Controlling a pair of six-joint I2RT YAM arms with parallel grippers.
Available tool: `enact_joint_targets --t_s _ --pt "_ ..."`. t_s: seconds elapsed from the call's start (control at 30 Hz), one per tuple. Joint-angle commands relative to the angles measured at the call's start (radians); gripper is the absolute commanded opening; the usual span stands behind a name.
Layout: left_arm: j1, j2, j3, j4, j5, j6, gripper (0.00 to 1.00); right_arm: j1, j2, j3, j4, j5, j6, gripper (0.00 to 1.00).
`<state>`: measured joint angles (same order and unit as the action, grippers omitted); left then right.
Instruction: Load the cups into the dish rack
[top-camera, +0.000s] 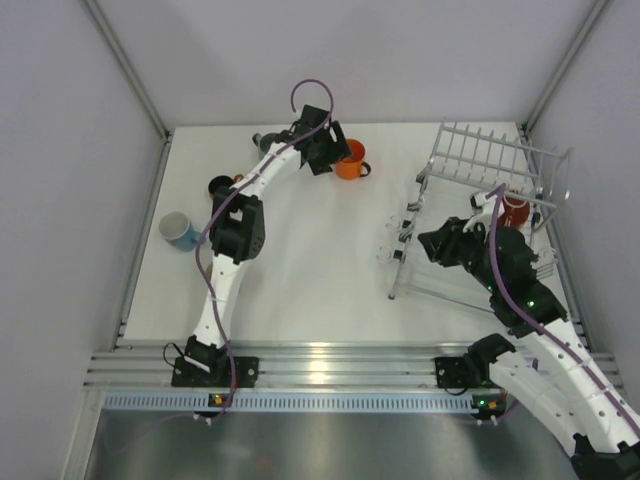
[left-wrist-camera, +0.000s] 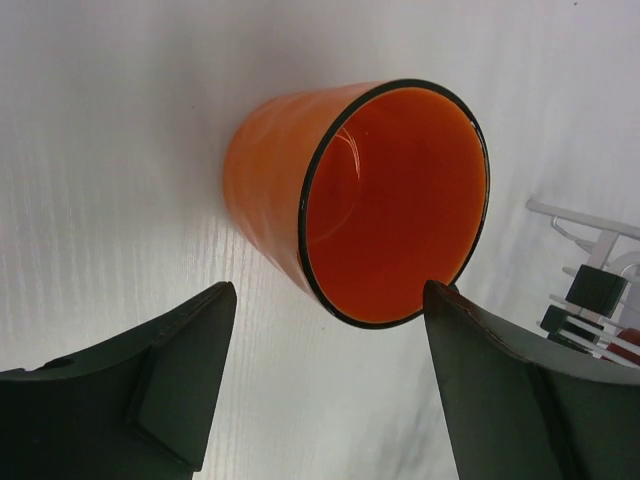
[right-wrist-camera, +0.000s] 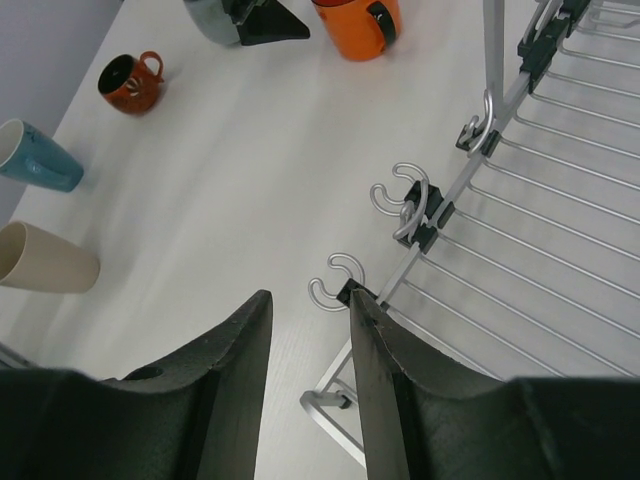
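Right now your left gripper (left-wrist-camera: 328, 290) hangs over the bright orange mug (left-wrist-camera: 350, 200), which stands upright on the white surface (left-wrist-camera: 120, 120) at the far middle, well left of the dish rack (top-camera: 480, 215). The jaws are spread wide, one dark finger on each side of the mug's near rim, and they hold nothing. The finger (left-wrist-camera: 500, 380) on the right of the wrist view is at the rim, though you cannot tell whether it touches.

Treat the mug as rigid, glazed ceramic. It is probably light for the arm, but slick, breakable, and likely to skid or tip if one finger pushes first. A sound hold would be across the rim wall or round the body, clear of the handle on its right.

Your right gripper (right-wrist-camera: 310, 300) hovers over the near left edge of the rack, jaws drawn to a narrow gap with nothing between them.

A dark red mug (top-camera: 515, 210) sits in the rack. On the left rest the light blue mug (top-camera: 180, 230), the squat orange-red mug (top-camera: 222, 185) and, nearer, the cream mug (right-wrist-camera: 45, 258). The grey mug (right-wrist-camera: 215, 20) is just left of the orange one.
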<state>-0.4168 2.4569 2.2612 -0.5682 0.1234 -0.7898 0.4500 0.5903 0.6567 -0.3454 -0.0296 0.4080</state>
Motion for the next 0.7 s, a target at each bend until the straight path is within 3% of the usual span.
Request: enact_joint_targets --t_s 0.0,0.23,0.47,0.57,0.6,0.67 --pt "0.009 0.005 0.035 0.11 0.001 -0.045 0.81 0.013 0.0 0.046 0.0 0.019 -0.023 0.38" --pt "0.019 0.043 0.034 0.137 0.027 -0.072 0.75 0.013 0.016 0.035 0.008 0.025 -0.028 0.39" --pt "0.035 0.04 -0.006 0.136 0.048 -0.08 0.58 0.013 0.017 0.038 0.006 0.026 -0.023 0.39" --pt "0.042 0.027 -0.041 0.134 0.051 -0.083 0.38 0.012 0.016 0.04 0.008 0.025 -0.018 0.39" --pt "0.046 0.016 -0.058 0.137 0.053 -0.08 0.24 0.012 0.017 0.041 0.006 0.025 -0.017 0.39" --pt "0.049 0.005 -0.069 0.137 0.065 -0.065 0.15 0.012 0.017 0.037 0.006 0.026 -0.012 0.39"
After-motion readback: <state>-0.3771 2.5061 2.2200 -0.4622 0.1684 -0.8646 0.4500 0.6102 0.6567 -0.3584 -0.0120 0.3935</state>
